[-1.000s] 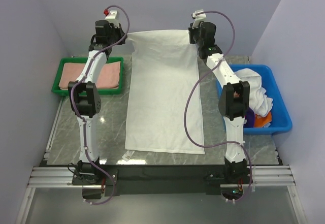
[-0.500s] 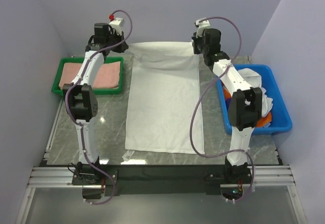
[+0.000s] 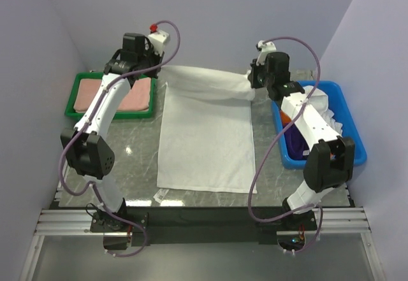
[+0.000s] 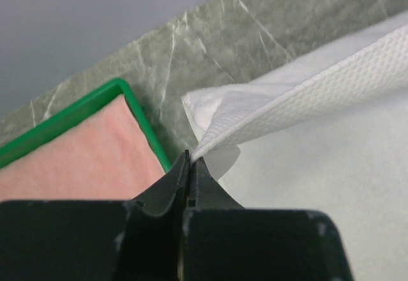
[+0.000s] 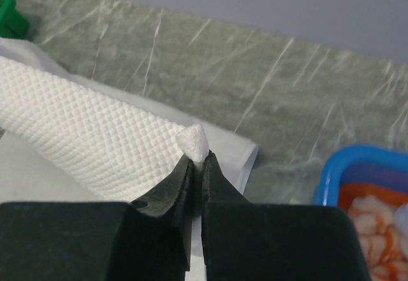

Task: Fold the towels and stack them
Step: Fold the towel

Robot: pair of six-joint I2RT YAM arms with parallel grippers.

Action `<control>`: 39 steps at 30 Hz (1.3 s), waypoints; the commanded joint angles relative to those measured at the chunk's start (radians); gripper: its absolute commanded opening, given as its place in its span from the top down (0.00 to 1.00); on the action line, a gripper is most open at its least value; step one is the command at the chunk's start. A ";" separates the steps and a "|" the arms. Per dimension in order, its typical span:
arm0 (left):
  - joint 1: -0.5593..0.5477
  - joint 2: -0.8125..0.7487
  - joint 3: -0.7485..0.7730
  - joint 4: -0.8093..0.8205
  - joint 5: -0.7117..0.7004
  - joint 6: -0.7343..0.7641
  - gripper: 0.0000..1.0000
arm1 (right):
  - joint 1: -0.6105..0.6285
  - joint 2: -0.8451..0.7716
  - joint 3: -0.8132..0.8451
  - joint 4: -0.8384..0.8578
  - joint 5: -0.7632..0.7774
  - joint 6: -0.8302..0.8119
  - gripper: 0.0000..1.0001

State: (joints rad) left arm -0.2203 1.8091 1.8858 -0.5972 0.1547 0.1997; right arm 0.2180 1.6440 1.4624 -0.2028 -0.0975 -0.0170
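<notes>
High downward overview from behind; both wrist close-ups on the same white towel [image 3: 205, 141], adjacent corners

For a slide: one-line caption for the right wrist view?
Right gripper pinches a corner of the white towel above the table, blue bin at right.
</notes>
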 commanded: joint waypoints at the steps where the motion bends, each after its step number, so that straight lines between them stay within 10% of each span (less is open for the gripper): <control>1: -0.019 -0.118 -0.107 -0.064 -0.150 0.084 1.00 | -0.019 -0.102 -0.086 -0.076 0.076 0.069 1.00; 12: -0.077 -0.563 -0.621 0.145 -0.117 0.095 1.00 | -0.019 -0.349 -0.419 -0.076 0.131 0.296 1.00; 39: -0.091 -0.679 -0.861 -0.174 -0.072 -0.457 0.99 | -0.019 -0.794 -0.904 -0.170 -0.041 0.532 1.00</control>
State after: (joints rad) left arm -0.3355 1.0935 0.9810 -0.6888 0.1551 -0.2501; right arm 0.2253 0.8742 0.5838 -0.3122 -0.2188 0.5018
